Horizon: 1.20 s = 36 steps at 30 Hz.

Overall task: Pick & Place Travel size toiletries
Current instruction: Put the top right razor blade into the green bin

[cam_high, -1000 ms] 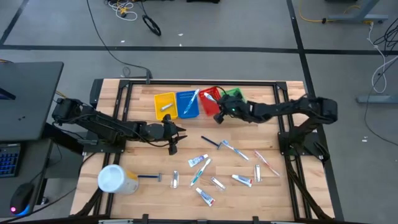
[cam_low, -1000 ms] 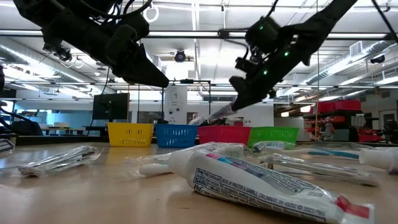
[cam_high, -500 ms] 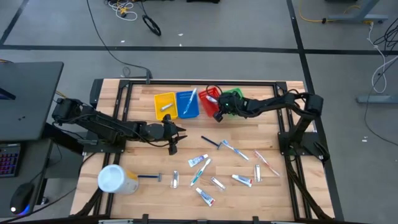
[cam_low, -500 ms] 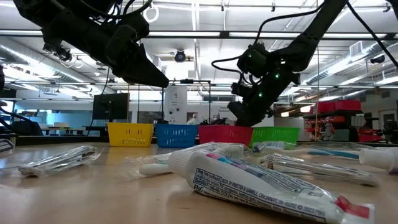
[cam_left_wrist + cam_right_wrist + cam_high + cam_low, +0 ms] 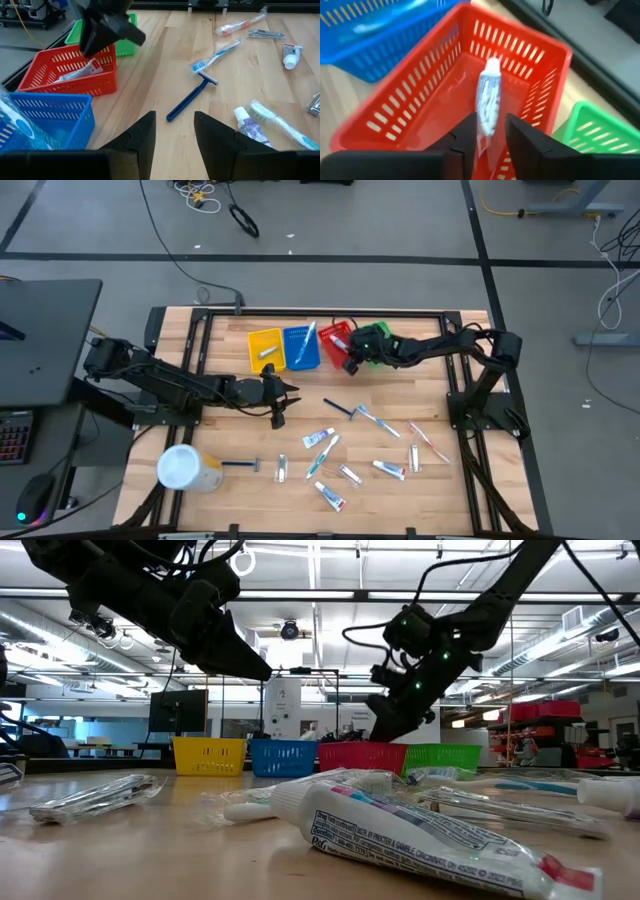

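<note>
My right gripper (image 5: 350, 367) hangs open just over the red basket (image 5: 336, 338). A white tube with blue print (image 5: 487, 97) lies on the basket's floor, and its near end shows between my fingers without being held. My left gripper (image 5: 278, 408) is open and empty, low over the table's middle, pointing toward a blue razor (image 5: 187, 100). Several more toiletries lie loose on the table's near right part: tubes (image 5: 320, 438), toothbrushes (image 5: 375, 420) and sachets (image 5: 282, 470).
Yellow (image 5: 265, 350), blue (image 5: 301, 348), red and green (image 5: 378, 335) baskets stand in a row at the far edge. The blue one holds a toothbrush (image 5: 310, 335). A big white-and-yellow container (image 5: 188, 469) lies at the near left. Bare wood lies between the baskets and the loose items.
My right gripper held the white tube above the red basket. It has tipped downward, gone down into the basket and let go. The tube now lies in the basket.
</note>
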Each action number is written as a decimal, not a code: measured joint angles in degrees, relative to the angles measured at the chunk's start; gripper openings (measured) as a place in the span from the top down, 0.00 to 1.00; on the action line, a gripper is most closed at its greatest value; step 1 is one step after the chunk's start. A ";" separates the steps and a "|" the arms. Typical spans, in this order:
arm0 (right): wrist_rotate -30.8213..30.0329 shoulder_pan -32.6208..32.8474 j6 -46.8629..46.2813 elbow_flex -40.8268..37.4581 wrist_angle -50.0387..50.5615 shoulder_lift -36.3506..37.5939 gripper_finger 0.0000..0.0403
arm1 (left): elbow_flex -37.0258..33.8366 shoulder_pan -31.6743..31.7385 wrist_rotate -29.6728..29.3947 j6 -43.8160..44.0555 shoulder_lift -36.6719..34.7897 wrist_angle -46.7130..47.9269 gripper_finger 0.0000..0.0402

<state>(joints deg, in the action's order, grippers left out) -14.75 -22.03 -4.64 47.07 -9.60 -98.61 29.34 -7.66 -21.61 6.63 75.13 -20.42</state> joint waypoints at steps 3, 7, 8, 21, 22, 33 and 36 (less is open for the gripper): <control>-0.01 0.79 0.14 0.00 0.85 2.96 0.67 | 0.00 0.00 0.00 0.00 0.00 0.00 0.65; 2.57 3.13 0.65 0.04 2.09 7.57 0.62 | 0.00 0.00 0.00 0.00 0.00 0.01 0.65; 3.68 4.00 0.40 0.04 2.35 8.62 0.61 | 0.00 0.00 0.00 0.00 0.00 0.01 0.65; 7.90 21.31 -7.27 0.04 9.18 10.92 0.60 | 0.00 0.00 -0.02 0.26 0.00 -0.03 0.65; 7.74 22.51 -8.61 0.04 9.92 10.93 0.60 | 0.00 0.00 -0.02 0.26 0.00 -0.03 0.65; 5.24 29.25 -15.00 0.04 11.53 6.42 0.60 | 0.00 0.00 -0.38 0.24 0.00 -0.16 0.65; 4.23 29.25 -15.08 0.02 11.60 3.79 0.60 | 0.00 0.00 -0.44 0.33 0.00 -0.14 0.65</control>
<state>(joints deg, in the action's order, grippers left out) -10.52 7.23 -19.73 47.09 2.00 -94.81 29.34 -7.66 -22.04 6.96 75.13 -20.56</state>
